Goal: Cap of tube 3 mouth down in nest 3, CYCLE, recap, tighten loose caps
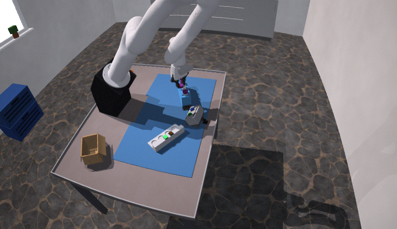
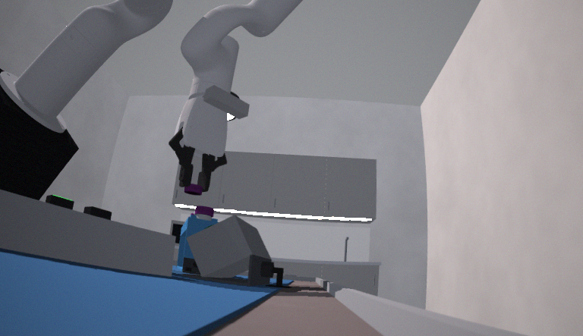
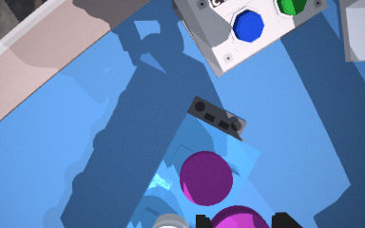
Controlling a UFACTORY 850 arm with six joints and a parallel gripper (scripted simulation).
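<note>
My gripper [image 1: 181, 83] [image 2: 194, 183] [image 3: 242, 221] is shut on a purple cap [image 1: 181, 84] [image 2: 193, 189] [image 3: 237, 216]. It holds the cap a short way above the blue decapping station [image 1: 184, 98] [image 2: 188, 233] [image 3: 209, 140]. A capped tube [image 1: 184, 91] [image 2: 204, 211] [image 3: 206, 178] stands just beyond the held cap. An open grey tube mouth [image 3: 166, 222] shows at the lower edge of the wrist view, left of the held cap. The key housing [image 1: 195, 117] [image 2: 223, 246] [image 3: 209, 28] carries the blue CYCLE key [image 1: 192, 108] [image 3: 248, 25] and the green READY key [image 1: 189, 113] [image 3: 291, 6]. The white cap tray [image 1: 157, 144] [image 2: 86, 237] shows a lit green lamp [image 1: 165, 137].
The stations stand on a blue mat [image 1: 181, 159] [image 2: 86, 298] [image 3: 295, 119]. An open cardboard box [image 1: 93, 149] stands at the table's left front. The arm's black base [image 1: 111, 93] stands at the table's back left. The table has a raised rim [image 1: 125, 198].
</note>
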